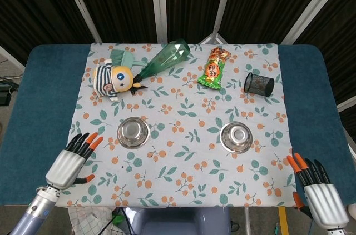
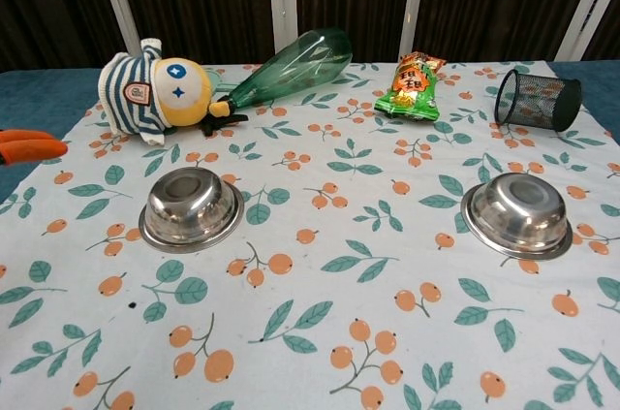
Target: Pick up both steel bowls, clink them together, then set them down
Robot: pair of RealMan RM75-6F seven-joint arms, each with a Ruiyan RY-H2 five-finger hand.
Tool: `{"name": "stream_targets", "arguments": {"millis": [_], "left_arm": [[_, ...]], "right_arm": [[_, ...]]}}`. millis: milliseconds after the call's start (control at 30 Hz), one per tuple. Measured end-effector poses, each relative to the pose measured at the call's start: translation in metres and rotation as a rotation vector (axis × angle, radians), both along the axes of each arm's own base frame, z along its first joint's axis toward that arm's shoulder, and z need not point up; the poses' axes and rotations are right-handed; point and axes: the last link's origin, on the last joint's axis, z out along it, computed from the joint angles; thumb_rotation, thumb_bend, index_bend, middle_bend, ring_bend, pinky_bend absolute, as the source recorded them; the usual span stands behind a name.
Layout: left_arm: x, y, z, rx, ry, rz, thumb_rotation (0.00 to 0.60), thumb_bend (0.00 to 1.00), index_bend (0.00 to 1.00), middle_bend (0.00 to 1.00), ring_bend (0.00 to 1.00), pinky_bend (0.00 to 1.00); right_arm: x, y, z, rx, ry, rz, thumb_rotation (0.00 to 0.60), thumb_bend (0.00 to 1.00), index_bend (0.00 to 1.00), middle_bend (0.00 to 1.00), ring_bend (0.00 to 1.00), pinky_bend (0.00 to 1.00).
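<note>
**Hands reaching in, bowls not yet touched**

The left hand [image 1: 70, 160] is hanging empty, fingers spread, with the left bowl [image 1: 133, 133] ahead and inward of it. The right hand [image 1: 317, 190], likewise spread and empty, is sitting well back from the right bowl [image 1: 236, 136]. Both bowls are resting mouth-down; being round, they have no long axis. Next, I judge, each hand needs a rim grip.

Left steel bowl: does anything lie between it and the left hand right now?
Nothing visible does. The left hand is open over the cloth's near-left part, and only bare floral tablecloth separates it from the left steel bowl. The plush toy and green bottle lie beyond the bowl, out of the path.
</note>
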Motion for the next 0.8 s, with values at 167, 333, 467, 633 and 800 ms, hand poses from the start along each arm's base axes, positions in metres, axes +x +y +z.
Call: {"name": "stream_targets", "arguments": {"millis": [167,333,467,633,800], "left_arm": [[0.012,0.014,-0.012,0.02,0.037,0.007,0.531,0.14,0.0,0.0,0.0,0.08],[0.023,0.029,-0.025,0.041,0.076,0.031,0.529,0.17,0.0,0.0,0.0,0.08],[0.033,0.044,-0.039,0.032,0.097,0.065,0.528,0.19,0.0,0.0,0.0,0.08],[0.054,0.062,-0.056,0.01,0.107,0.08,0.525,0.19,0.0,0.0,0.0,0.08],[0.073,0.079,-0.071,-0.014,0.112,0.093,0.517,0.19,0.0,0.0,0.0,0.08]], "right_arm": [[-0.003,-0.006,0.001,-0.003,-0.015,-0.021,0.6,0.46,0.0,0.0,0.0,0.0],[-0.005,-0.01,0.005,-0.009,-0.039,-0.036,0.6,0.46,0.0,0.0,0.0,0.0],[-0.006,-0.014,0.008,-0.01,-0.056,-0.042,0.6,0.46,0.0,0.0,0.0,0.0],[-0.008,-0.018,0.007,-0.002,-0.058,-0.048,0.6,0.46,0.0,0.0,0.0,0.0],[-0.009,-0.022,0.005,0.007,-0.054,-0.057,0.6,0.46,0.0,0.0,0.0,0.0]]}}
